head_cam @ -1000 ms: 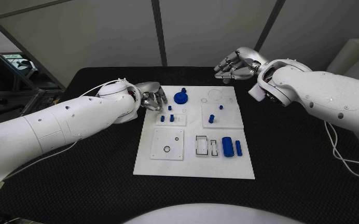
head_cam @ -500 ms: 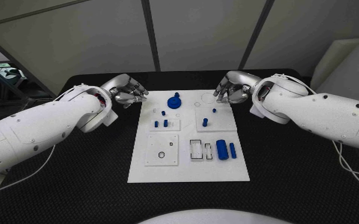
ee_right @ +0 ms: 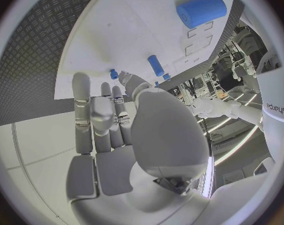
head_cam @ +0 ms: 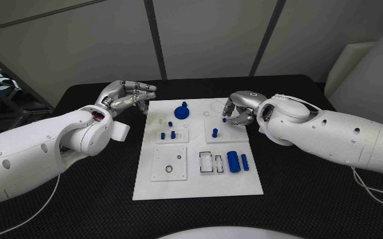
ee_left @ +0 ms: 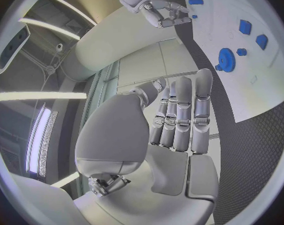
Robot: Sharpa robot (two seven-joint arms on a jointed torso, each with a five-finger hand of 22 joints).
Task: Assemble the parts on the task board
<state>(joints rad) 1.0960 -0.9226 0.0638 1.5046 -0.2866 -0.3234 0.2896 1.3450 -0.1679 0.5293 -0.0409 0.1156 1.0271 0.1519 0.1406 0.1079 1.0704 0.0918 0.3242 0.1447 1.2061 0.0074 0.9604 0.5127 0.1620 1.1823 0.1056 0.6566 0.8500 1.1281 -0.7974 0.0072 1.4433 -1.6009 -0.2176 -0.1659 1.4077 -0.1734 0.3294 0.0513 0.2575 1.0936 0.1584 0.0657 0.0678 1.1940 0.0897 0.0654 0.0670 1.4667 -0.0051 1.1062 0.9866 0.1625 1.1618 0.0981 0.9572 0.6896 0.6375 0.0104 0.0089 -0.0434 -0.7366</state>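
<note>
The white task board point(head_cam: 200, 186) lies in the middle of the table. On it are a blue gear point(head_cam: 182, 112), short blue pegs point(head_cam: 168, 135) in a left block, a peg point(head_cam: 214, 133) in a right block, and a thick blue cylinder point(head_cam: 233, 161) beside a thin blue bar point(head_cam: 244, 161). My right hand point(head_cam: 239, 110) hovers over the board's far right part. Its thumb and fingertips point(ee_right: 106, 87) are close above a small blue peg point(ee_right: 113, 74) and hold nothing. My left hand point(head_cam: 128, 96) is raised off the board's far left corner, empty, its fingers point(ee_left: 182, 115) straight.
A black ring point(head_cam: 168, 169) lies on the board's near left plate, with rectangular slots point(head_cam: 206, 161) to its right. The black table point(head_cam: 79, 195) spreads around the board. The left wrist view shows the gear point(ee_left: 226, 60) and my right hand point(ee_left: 161, 10) beyond it.
My right hand came in from beyond the board's far edge and lowered over the far right peg. My left hand drew back from the left pegs, off the board. The camera shifted too.
</note>
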